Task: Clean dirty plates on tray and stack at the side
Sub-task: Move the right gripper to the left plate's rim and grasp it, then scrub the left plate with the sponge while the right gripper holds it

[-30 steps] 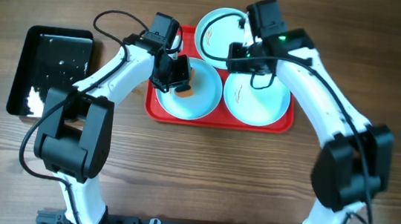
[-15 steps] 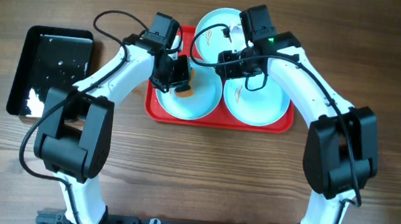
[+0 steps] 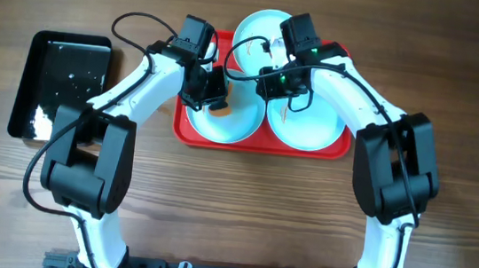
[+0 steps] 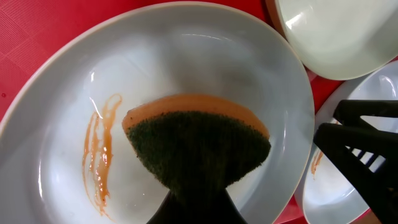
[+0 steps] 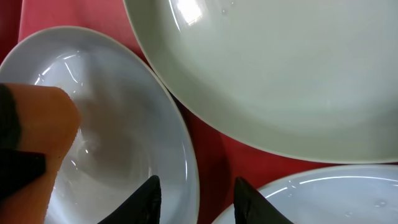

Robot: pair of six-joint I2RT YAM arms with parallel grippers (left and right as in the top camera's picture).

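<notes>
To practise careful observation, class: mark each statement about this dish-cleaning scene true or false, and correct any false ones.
1. The left gripper holds a sponge over a plate. True.
2. That plate is spotless. False: an orange streak marks it.
3. A plate lies in the black tray. False: the black tray holds no plate.
4. The right gripper has its jaws open. True.

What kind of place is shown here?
Probably a robot test bench, not a kitchen: two arms at a wooden table, three plates on a red tray, a sponge in the left gripper.
</notes>
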